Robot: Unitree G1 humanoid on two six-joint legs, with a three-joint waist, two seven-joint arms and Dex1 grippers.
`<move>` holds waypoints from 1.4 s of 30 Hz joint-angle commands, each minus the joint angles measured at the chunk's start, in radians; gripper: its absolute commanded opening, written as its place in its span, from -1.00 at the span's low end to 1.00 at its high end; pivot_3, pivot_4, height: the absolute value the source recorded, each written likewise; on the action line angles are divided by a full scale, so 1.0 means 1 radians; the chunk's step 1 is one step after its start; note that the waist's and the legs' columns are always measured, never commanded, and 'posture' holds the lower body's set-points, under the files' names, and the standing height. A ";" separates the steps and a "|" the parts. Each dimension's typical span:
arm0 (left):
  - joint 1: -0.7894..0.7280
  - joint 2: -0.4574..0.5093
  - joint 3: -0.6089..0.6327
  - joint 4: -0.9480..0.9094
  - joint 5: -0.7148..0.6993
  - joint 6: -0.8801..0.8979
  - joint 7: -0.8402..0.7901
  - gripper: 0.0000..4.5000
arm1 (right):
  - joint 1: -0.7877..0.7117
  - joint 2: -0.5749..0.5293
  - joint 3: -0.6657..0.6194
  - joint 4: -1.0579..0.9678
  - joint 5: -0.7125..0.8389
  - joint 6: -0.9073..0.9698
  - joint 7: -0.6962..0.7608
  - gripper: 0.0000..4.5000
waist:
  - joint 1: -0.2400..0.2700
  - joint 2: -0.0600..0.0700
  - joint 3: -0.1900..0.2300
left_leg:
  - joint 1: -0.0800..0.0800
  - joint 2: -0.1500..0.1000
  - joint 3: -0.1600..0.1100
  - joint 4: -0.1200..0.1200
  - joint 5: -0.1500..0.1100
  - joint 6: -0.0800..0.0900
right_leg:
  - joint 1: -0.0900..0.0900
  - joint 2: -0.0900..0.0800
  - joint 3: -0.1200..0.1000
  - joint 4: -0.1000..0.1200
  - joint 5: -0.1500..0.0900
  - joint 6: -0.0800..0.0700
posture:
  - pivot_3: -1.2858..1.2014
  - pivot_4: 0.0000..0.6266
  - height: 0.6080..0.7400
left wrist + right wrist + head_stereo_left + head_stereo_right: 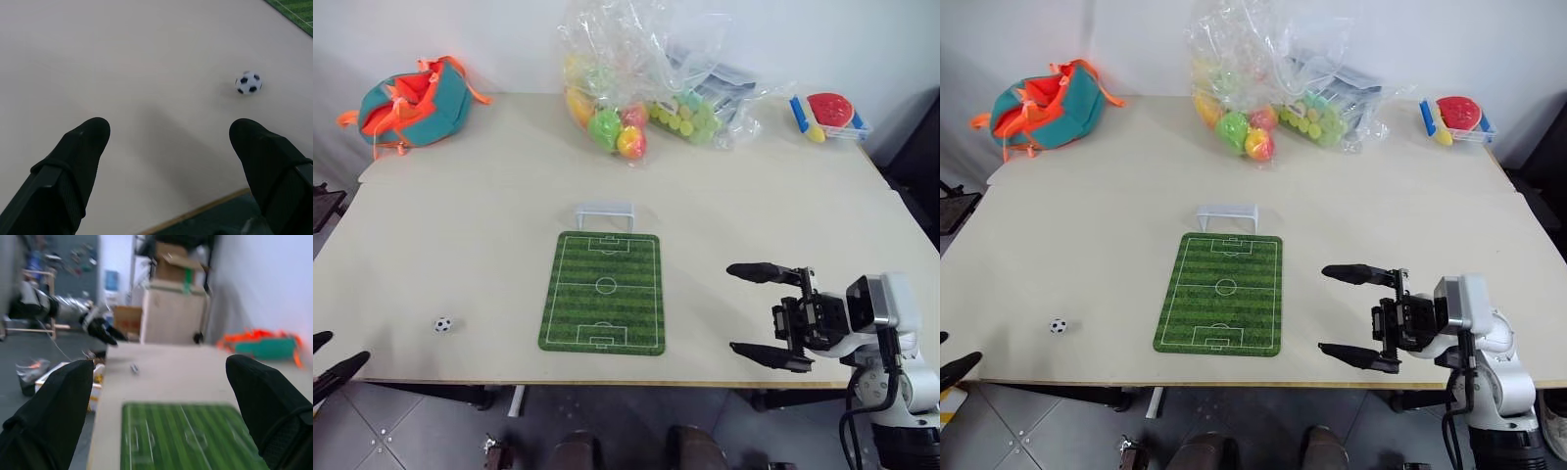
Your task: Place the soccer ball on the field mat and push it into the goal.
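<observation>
At the table's front-left corner we are seeing the left gripper hovering just off the front edge with its jaws standing wide apart and nothing between them, while the soccer ball is lying on the bare surface near that front edge, a little beyond the fingertips and off to one side of the gap. Further right the field mat is lying flat at the middle of the front edge with the goal standing at its far end. At the front-right corner the right gripper is pointing left toward the mat, jaws spread and empty, well apart from the ball.
</observation>
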 commanded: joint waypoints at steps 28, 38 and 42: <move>-0.107 -0.101 -0.259 -0.330 0.081 0.139 0.135 0.34 | 0.125 -0.007 -0.036 0.128 -0.097 -0.183 0.107 1.00 | -0.002 -0.003 -0.001 | 0.003 0.000 0.002 0.000 -0.001 0.000 | 0.001 0.000 0.000 0.002 0.000 0.000 | 0.03 -0.52 1.00; -0.108 -0.084 -0.264 -0.367 0.050 0.138 0.079 -0.61 | 0.138 -0.031 -0.063 0.223 -0.111 -0.264 0.147 1.00 | -0.003 -0.002 -0.001 | 0.004 0.001 0.003 0.000 -0.001 0.000 | 0.001 0.000 0.000 0.002 0.000 -0.001 | 0.03 -0.52 1.00; -0.136 -0.086 -0.319 -0.569 -0.016 0.232 0.030 -0.61 | 0.132 -0.055 -0.091 0.258 -0.111 -0.290 0.148 1.00 | 0.006 -0.002 -0.001 | 0.004 0.001 0.003 0.001 -0.001 0.000 | 0.001 -0.001 0.000 0.002 0.000 -0.001 | 0.03 -0.52 1.00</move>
